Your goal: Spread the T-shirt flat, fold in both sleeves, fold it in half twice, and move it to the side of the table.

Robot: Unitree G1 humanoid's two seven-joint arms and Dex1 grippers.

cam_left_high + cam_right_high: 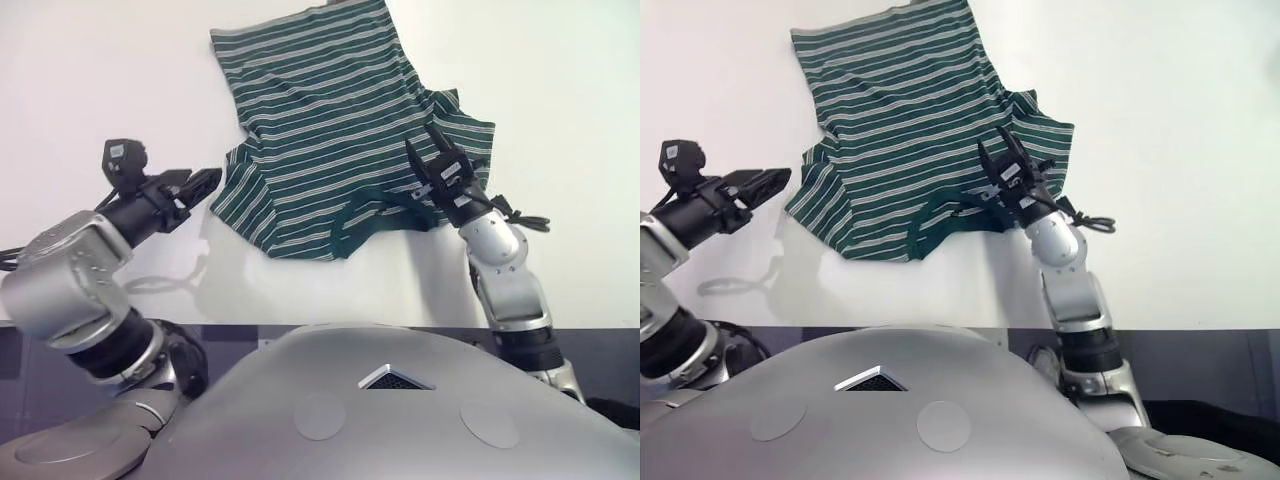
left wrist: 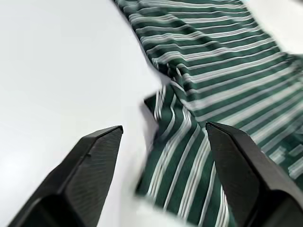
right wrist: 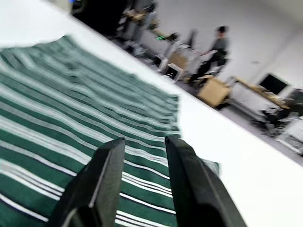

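My left gripper (image 1: 207, 181) sits at the middle left of the left eye view, low over the white table (image 1: 90, 70). Its tips are just beside the left edge of the shirt (image 1: 320, 110). Its two dark fingers (image 2: 94, 165) stand wide apart with nothing between them. In the left wrist view, a rumpled fold of the striped cloth lies just past their tips.

My right gripper (image 1: 422, 142) is right of centre and hangs over the shirt's near right corner, where the cloth is bunched. Its fingers (image 3: 102, 189) have a narrow gap between them and hold nothing. I cannot tell whether the tips touch the cloth.

Between the two grippers, at the nearest edge of the shirt, the dark green collar (image 1: 365, 212) curves across the cloth.

The shirt is green with thin white stripes. It lies on the table in the upper middle of the frame and is not fully flat: both near corners are folded or creased.

Farther up, the body narrows toward the straight hem (image 1: 290, 25), which runs slantwise along the top of the frame and lies smooth on the table.
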